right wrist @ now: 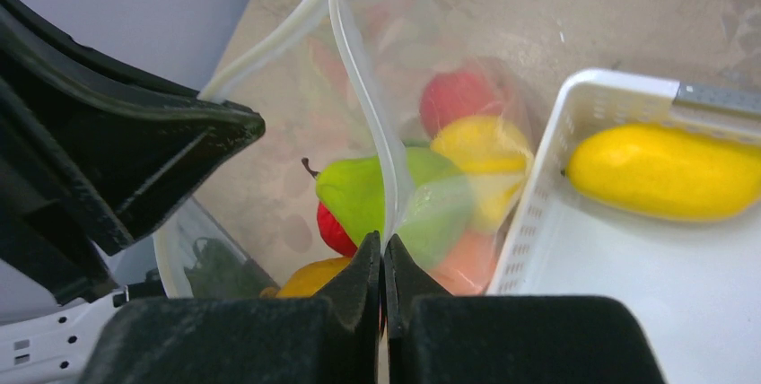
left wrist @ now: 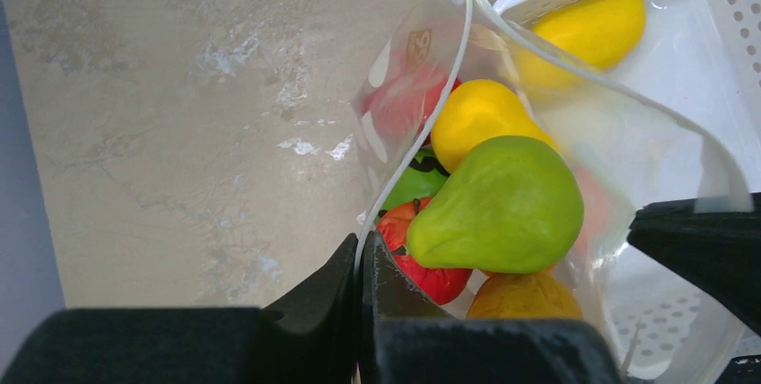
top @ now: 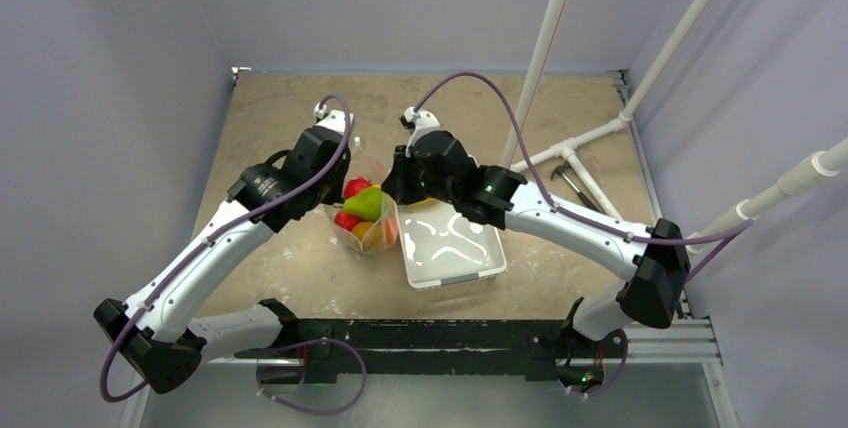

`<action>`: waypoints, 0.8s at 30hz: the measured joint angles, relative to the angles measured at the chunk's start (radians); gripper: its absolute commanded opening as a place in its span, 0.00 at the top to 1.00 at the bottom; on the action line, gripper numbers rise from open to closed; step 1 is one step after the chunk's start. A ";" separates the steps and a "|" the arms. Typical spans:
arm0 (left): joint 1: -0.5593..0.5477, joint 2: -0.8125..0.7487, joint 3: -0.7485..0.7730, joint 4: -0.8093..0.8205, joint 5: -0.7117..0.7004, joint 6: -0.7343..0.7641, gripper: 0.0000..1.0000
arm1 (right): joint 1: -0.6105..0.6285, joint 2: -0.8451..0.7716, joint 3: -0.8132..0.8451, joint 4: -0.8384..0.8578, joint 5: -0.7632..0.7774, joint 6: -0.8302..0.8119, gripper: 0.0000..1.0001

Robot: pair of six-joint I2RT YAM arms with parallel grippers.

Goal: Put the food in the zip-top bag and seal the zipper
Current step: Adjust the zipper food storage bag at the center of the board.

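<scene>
My left end effector and right end effector each pinch one zipper lip, holding the zip-top bag open; next, I think, the yellow fruit in the tray must go in.

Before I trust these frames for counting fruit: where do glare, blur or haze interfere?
Top external: sharp, though glare streaks the white tray. Left wrist: left pincer blurred up close; the bag film washes out a red fruit. Right wrist: the bag veils half the green pear; the yellow fruit in the tray is clear.
</scene>
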 measured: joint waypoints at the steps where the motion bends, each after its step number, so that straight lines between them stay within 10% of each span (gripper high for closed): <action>1: 0.000 -0.005 0.007 -0.011 -0.007 -0.001 1.00 | 0.000 0.000 0.021 -0.005 0.000 -0.010 1.00; 24: 0.000 -0.006 -0.165 -0.010 0.049 -0.108 1.00 | -0.019 0.135 -0.064 0.053 -0.055 -0.063 1.00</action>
